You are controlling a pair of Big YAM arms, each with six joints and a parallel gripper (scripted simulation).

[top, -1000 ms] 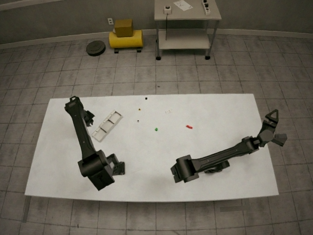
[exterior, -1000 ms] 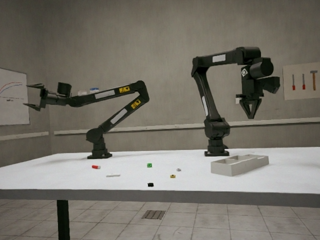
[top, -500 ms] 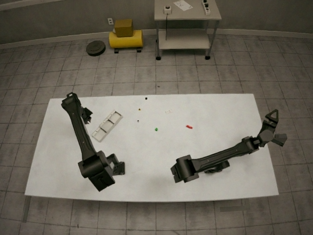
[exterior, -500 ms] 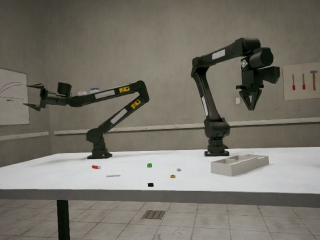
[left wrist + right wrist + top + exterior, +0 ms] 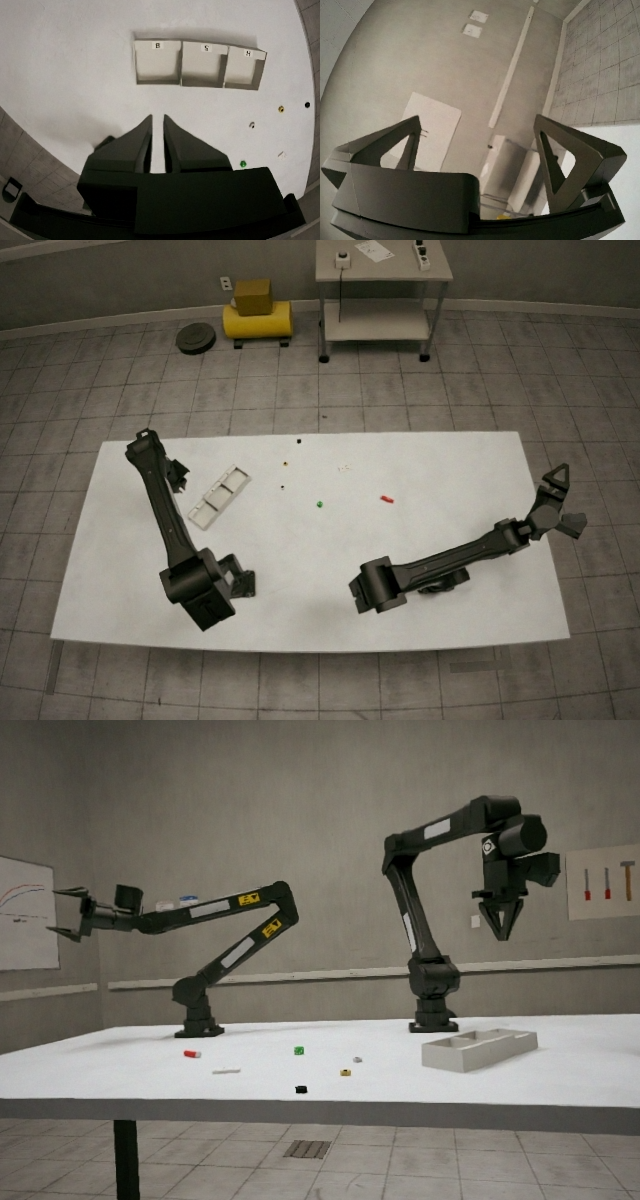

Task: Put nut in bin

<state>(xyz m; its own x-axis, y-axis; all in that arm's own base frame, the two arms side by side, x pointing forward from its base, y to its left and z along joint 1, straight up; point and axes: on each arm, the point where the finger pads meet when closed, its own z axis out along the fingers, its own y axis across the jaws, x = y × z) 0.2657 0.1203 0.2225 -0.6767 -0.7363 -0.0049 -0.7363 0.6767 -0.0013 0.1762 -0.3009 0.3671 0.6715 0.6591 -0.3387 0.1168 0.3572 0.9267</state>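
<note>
A grey wall (image 5: 129,276) (image 5: 310,782) (image 5: 440,60) runs behind a floor (image 5: 320,389) (image 5: 361,1159) of square tiles. Over there, a box (image 5: 252,297) sits on a yellow tank (image 5: 256,322), beside a wheeled cart (image 5: 383,277). A tool poster (image 5: 602,913) and whiteboard (image 5: 25,942) hang in the soft, dim light.

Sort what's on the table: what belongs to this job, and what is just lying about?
Part of the job:
- bin marked S
- silver nut
- yellow nut

Just lying about:
- green die
- red piece
- white strip

Unclear: small black piece.
</note>
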